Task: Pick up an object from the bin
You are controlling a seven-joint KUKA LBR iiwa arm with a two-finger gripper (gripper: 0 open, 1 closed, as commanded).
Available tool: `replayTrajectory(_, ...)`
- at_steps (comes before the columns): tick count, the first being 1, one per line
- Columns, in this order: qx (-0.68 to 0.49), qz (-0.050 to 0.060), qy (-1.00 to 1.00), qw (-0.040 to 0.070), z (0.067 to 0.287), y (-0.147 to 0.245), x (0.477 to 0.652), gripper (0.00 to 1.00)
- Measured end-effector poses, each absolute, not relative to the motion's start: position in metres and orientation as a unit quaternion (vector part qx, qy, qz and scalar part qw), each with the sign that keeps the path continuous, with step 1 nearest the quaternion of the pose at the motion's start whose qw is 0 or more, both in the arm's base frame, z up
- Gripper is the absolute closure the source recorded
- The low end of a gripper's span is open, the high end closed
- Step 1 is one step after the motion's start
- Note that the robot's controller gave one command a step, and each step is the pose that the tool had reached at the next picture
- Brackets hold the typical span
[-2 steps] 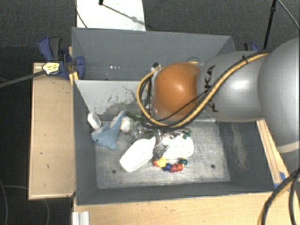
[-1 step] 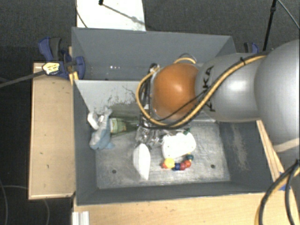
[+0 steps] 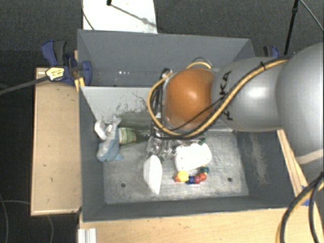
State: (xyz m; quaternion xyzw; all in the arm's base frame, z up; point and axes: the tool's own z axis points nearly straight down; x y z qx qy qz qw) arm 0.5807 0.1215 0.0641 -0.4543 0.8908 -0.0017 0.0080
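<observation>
gripper (image 3: 158, 148) mid bin (image 3: 92, 153), white oblong (image 3: 153, 174) beside — right floor bare

Black KUKA lettering (image 3: 226, 95), partly crossed by a cable (image 3: 243, 82), runs down the silver arm (image 3: 259, 104).

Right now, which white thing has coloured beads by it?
The broad white piece, on the view's right of the gripper; the narrow white piece has none.
</observation>
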Motion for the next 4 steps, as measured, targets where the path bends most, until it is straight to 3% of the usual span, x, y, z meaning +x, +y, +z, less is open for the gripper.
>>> replayTrajectory(1,-0.458,-0.001,0.889,0.007,0.069,0.122,0.580,1.00)
replayTrajectory(4,-0.454,0.001,0.891,0.000,0.114,0.121,0.577,1.00)
